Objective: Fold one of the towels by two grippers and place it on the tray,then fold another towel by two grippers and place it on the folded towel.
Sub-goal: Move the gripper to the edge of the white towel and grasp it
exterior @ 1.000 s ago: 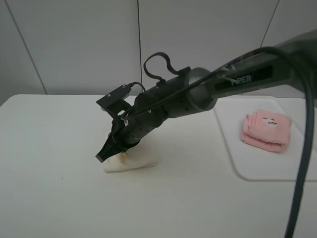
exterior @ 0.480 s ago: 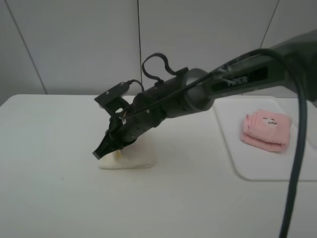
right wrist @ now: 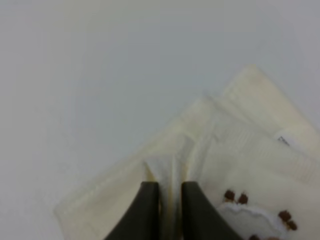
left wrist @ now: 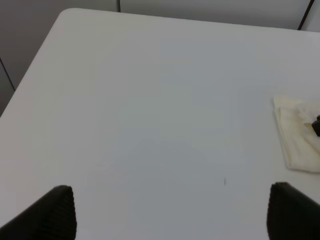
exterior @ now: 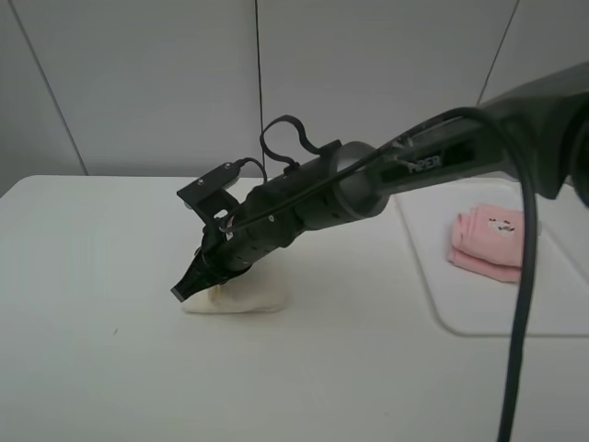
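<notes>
Pinching a raised fold of the cream towel (right wrist: 210, 165) between its two dark fingers (right wrist: 148, 210), the right end effector (exterior: 184, 287) is clenched on the cloth, low over the white worktop (exterior: 110, 368), its arm reaching across from the right side of the high view. Compared with a second ago, this end effector has slid a little farther to the left and the towel beneath it has flattened and spread, lying as a low folded pad rather than a lifted lump; the arm's cable loop has also dropped slightly. In the right wrist view the towel shows layered folded edges, a small sewn label and brown stitched dots near the fingers. The left end effector (left wrist: 170, 220) hangs released and empty, its fingertips (left wrist: 55, 212) wide apart above bare worktop, with the cream towel well off to one side. Farther out, the pink towel (exterior: 488, 244) lies as a folded bundle on the white tray (exterior: 433, 267) at the right of the worktop, where it was a second ago.
</notes>
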Tool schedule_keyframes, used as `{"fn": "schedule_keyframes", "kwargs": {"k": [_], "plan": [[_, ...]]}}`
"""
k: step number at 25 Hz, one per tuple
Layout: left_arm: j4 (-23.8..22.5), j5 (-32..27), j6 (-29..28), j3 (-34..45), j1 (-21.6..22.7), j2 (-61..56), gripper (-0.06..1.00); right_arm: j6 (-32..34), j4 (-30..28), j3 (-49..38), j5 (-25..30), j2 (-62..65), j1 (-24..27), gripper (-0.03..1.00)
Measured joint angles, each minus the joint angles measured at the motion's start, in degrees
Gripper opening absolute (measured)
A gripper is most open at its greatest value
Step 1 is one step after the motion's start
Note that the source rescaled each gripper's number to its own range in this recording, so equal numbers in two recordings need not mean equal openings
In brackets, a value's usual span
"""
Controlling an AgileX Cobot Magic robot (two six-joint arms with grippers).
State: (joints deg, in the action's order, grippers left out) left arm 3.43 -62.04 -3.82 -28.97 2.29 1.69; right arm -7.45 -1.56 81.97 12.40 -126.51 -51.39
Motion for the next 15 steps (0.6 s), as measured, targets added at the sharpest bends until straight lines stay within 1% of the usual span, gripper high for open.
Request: {"fn": "schedule_keyframes", "kwargs": {"k": [15], "plan": [[0.00,0.00,0.00,0.00,0.00,0.00,0.93,-0.05,2.99,0.00,0.59,-0.38,0.00,0.00]]}}
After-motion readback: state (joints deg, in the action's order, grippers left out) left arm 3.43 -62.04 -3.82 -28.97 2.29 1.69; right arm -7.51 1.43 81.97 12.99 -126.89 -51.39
